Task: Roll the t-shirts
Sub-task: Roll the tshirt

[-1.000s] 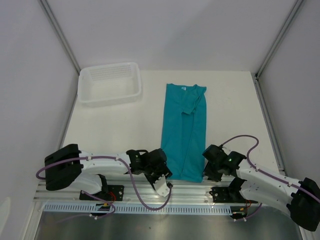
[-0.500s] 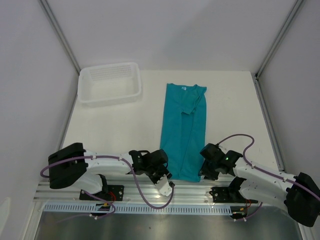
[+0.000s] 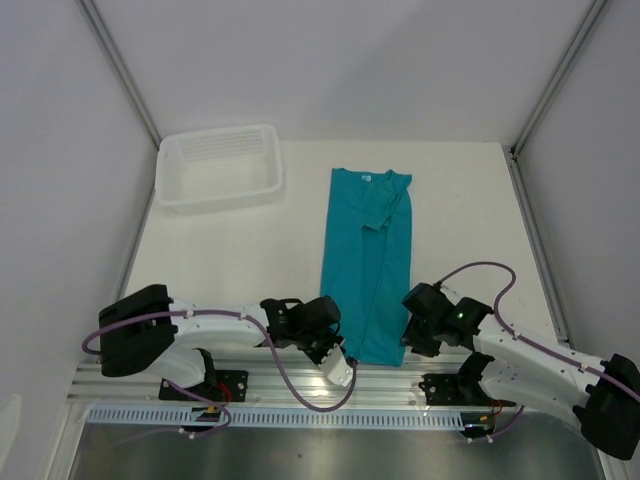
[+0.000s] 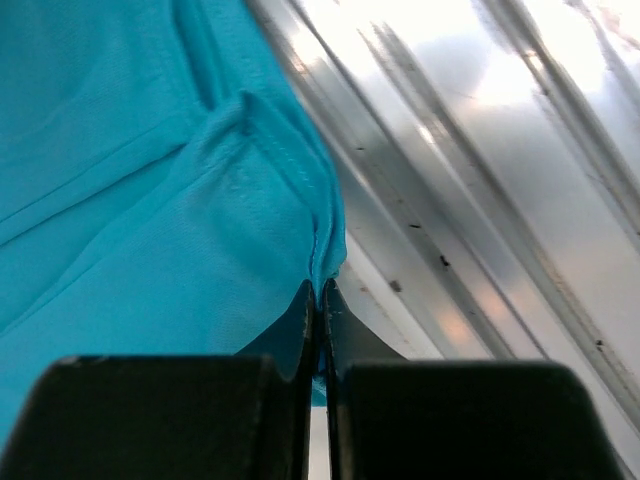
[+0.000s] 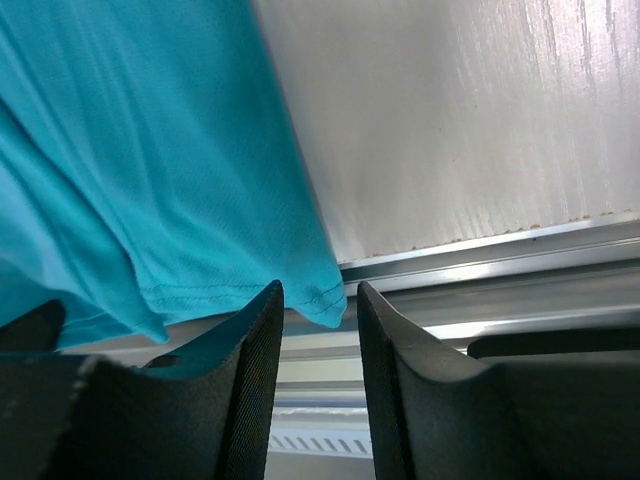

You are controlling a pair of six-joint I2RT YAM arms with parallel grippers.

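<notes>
You've got the t-shirt (image 3: 368, 265) lying lengthwise mid-frame on the table (image 3: 230, 260), collar end toward the top. Basket (image 3: 220, 165) upper left, well apart from it. Left gripper (image 3: 340, 352) at its lower-left corner, right gripper (image 3: 406, 345) at lower-right, with the rail (image 3: 300, 385) just below both.

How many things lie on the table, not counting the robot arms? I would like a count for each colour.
Teal: 1, the t-shirt
White: 1, the basket
Total: 2
</notes>
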